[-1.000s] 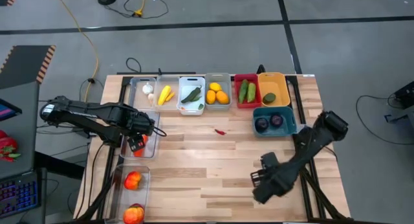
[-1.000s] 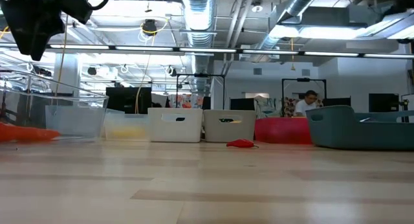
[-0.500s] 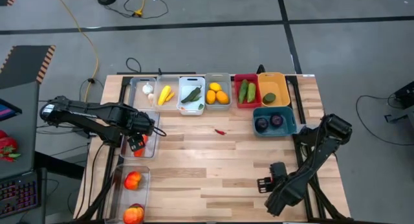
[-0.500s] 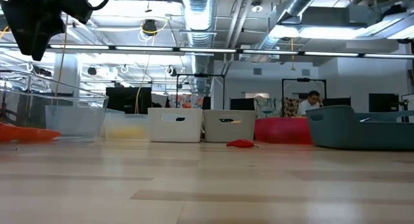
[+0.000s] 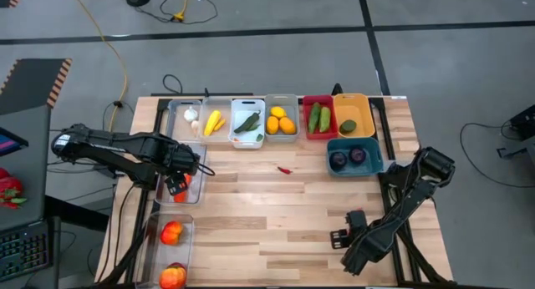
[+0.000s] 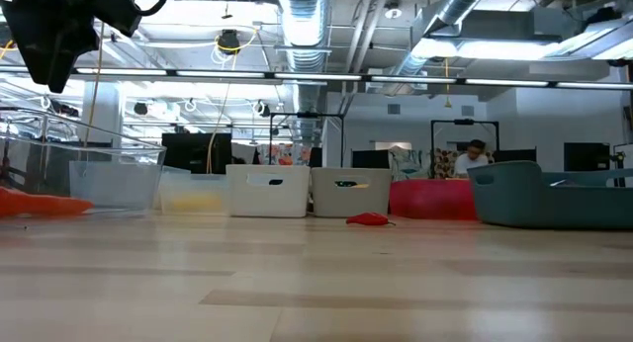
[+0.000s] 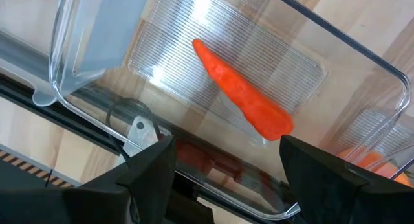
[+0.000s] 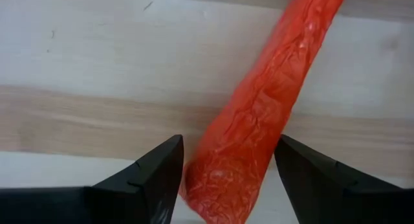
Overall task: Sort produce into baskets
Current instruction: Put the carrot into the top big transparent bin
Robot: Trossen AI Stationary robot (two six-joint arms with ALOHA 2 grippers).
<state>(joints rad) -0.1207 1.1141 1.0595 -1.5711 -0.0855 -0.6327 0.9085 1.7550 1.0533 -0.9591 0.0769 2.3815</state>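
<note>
The right gripper sits near the table's front right edge, its jaws spread around a carrot whose thick end is cut off from view. The left gripper, jaws spread, hovers above a clear basket at the left edge holding another carrot. The centre boards hold only a small red chili.

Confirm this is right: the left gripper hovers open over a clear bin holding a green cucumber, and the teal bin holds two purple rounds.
Not quite. The left wrist view shows the clear bin under the open left gripper holds an orange carrot, not a green cucumber. The high view confirms the teal bin holds two purple rounds.
</note>
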